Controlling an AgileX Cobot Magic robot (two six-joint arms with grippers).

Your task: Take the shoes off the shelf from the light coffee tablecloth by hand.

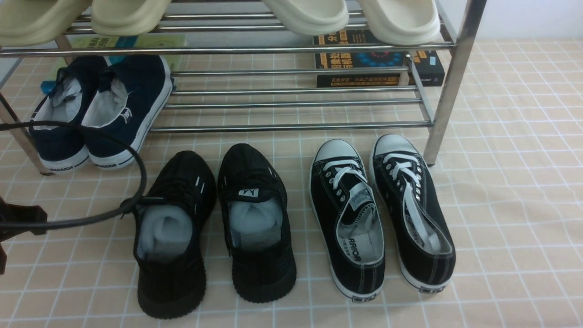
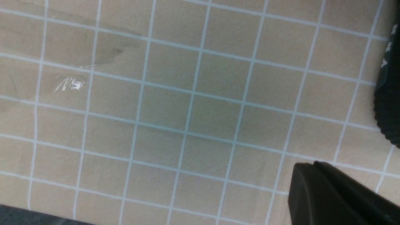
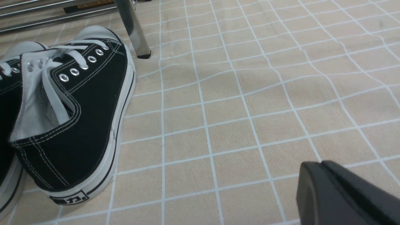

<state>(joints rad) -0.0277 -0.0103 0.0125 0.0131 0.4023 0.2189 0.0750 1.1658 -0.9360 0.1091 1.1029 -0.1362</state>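
- Shoes (image 1: 255, 269) (the all-black knit pair, white paper stuffed inside) stand on the light coffee tablecloth (image 1: 501, 205), side by side with toes toward the shelf (image 1: 291, 126). They are just in front of its lowest bars and on none of them.
- In your left wrist view, one ribbed black sole (image 2: 387, 109) of that pair shows at the frame edge. It is near the left gripper (image 2: 314, 170) but apart from it.
- Your left gripper has its fingers pressed together with nothing between them, above bare gridded cloth (image 2: 187, 109).
- Your right gripper (image 3: 322, 167) is likewise closed and empty, over open cloth (image 3: 250, 109). It is well apart from the shelf post (image 3: 132, 28).
- The black canvas sneakers (image 1: 346, 218) with white toe caps lie just right of the knit pair, also on the cloth. Your right wrist view shows them (image 3: 78, 118) from the side, beside that post.
- The navy sneakers (image 1: 118, 105) rest on the shelf's lower tier at its left end, heels toward you.
- Cream slippers (image 1: 309, 13) sit on the upper tier, and books (image 1: 378, 59) lie on the cloth behind the bars.
- A black cable (image 1: 136, 168) loops in from the left of the front view and crosses the collar of the left knit shoe. You cannot tell from here whether it touches.
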